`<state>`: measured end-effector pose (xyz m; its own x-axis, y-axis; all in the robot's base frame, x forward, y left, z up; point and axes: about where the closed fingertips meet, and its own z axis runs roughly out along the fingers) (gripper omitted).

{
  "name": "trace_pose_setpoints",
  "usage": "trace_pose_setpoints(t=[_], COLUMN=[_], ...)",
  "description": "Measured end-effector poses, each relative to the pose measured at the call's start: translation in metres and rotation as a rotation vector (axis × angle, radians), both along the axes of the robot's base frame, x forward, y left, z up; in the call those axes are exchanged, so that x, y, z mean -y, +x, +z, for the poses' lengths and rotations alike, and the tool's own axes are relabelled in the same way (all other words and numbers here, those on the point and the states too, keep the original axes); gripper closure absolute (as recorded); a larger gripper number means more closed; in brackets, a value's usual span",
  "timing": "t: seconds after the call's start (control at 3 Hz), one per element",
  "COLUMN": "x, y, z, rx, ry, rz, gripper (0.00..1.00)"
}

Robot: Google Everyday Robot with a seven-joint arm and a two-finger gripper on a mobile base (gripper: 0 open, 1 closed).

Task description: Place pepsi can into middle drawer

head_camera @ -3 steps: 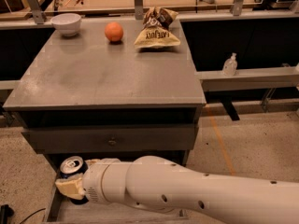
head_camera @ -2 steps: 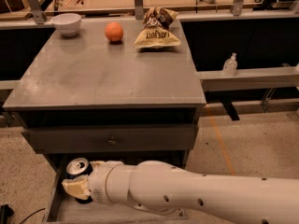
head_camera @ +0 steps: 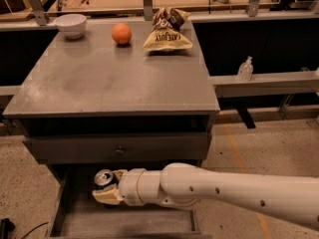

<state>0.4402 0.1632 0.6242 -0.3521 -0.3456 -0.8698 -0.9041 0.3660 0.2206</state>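
The pepsi can [head_camera: 103, 178] shows its silver top with pull-tab; its dark body is mostly hidden between the fingers. My gripper [head_camera: 107, 185] is shut on the can, one pale finger [head_camera: 106, 196] below it and one beside it. My white arm [head_camera: 224, 193] reaches in from the lower right. The can is held upright just under the closed upper drawer front, above the rear left part of the pulled-out middle drawer [head_camera: 130, 223]. I cannot tell whether the can touches the grey drawer floor.
A grey cabinet top [head_camera: 109, 78] carries a white bowl [head_camera: 70, 24], an orange fruit [head_camera: 121, 34] and a chip bag [head_camera: 167, 31] along its far edge. The upper drawer front with a small knob [head_camera: 119, 151] is closed. A clear bottle [head_camera: 244, 68] stands on the right ledge.
My gripper has carried the can to the right, further in over the open drawer. Everything on the cabinet top has stayed in place.
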Motion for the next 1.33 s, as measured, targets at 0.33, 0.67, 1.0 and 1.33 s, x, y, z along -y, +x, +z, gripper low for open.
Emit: trace_pose_setpoints(t=[0.33, 0.67, 1.0, 1.33], x=[0.005, 0.004, 0.006, 0.007], y=[0.005, 0.000, 0.010, 0.028], z=[-0.045, -0.082, -0.122, -0.147], rx=[0.002, 0.029, 0.079, 0.123], ry=[-0.024, -0.085, -0.152, -0.147], rz=[0.112, 0.181, 0.135, 0.060], gripper=[1.00, 1.00, 0.82, 0.58])
